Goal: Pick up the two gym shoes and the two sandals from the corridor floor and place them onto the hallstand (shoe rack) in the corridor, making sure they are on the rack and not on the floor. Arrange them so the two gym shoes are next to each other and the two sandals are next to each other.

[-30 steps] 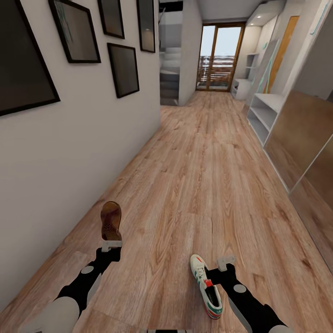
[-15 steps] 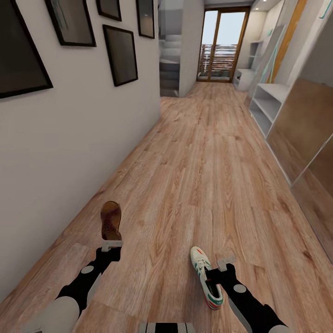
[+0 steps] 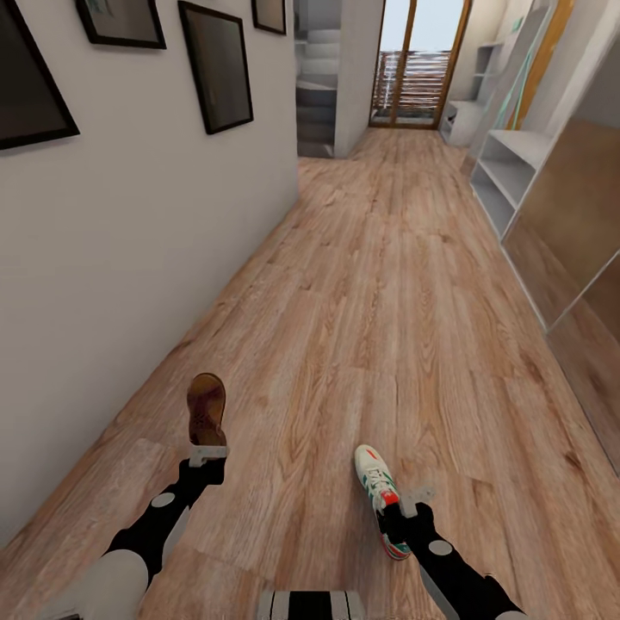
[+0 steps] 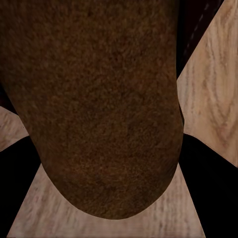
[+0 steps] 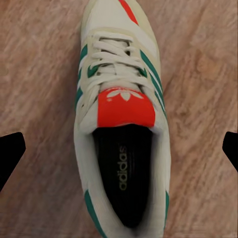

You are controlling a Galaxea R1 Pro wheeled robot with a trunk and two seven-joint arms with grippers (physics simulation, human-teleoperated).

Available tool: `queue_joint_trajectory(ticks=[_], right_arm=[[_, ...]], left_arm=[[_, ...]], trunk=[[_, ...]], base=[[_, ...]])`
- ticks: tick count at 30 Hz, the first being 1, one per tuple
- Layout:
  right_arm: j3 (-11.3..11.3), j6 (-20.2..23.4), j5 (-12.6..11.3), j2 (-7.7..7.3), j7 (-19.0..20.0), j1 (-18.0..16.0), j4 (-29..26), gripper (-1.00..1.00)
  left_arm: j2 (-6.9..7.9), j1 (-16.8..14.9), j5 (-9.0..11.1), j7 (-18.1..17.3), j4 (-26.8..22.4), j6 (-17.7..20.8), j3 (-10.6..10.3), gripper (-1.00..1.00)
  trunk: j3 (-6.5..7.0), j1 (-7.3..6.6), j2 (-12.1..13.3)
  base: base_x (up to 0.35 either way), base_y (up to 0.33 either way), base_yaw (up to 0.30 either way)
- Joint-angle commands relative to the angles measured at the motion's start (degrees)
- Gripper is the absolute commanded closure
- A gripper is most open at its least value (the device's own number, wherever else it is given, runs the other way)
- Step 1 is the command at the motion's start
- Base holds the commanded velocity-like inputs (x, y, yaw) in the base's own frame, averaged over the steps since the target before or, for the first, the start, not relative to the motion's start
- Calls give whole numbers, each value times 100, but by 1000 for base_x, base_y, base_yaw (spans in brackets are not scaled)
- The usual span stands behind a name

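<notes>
Left gripper (image 3: 207,454): your fingers clamp a brown sandal (image 3: 207,410), held upright above the corridor floor (image 3: 370,284).
Right gripper (image 3: 405,505): your fingers spread wide over the gym shoe (image 5: 122,124), which lies on the planks.
Hallstand (image 3: 508,176): far right, well apart.

Soft, even light fills your corridor; daylight glows through the far glass doors (image 3: 422,65), blowing them pale. Shadows on the floor (image 3: 387,284) stay faint. Your wide head view bends walls outward; both wrist views look soft, slightly blurred.
</notes>
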Motion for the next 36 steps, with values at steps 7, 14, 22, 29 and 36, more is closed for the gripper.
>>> queue_joint_trajectory(ticks=[7, 14, 22, 29, 36], right_arm=[[25, -21, -61, 0, -34, -4, 29, -100], [-349, -21, -61, -9, -32, -5, 17, -100], [-370, -21, -54, -7, -32, -4, 18, -100], [-369, -23, -52, -7, -32, -4, 19, -100], [-365, -27, -52, -3, -32, -4, 19, -100]], left_arm=[[-4, -5, -53, -38, 3, -23, 54, 100], [-6, -5, -51, -54, 2, -32, 50, 100], [-10, -5, -47, -90, -150, -50, 54, 100], [-13, 12, -39, -100, -448, -42, 50, 100], [-13, 17, -43, -100, -471, -41, 49, 100]], trunk=[[-159, 17, -11], [-159, 17, -11], [-159, 17, -11], [-204, 22, -14], [-359, 40, -23]], base=[[0, 0, 0], [0, 0, -8], [0, 0, -191], [0, 0, -23], [0, 0, -1]])
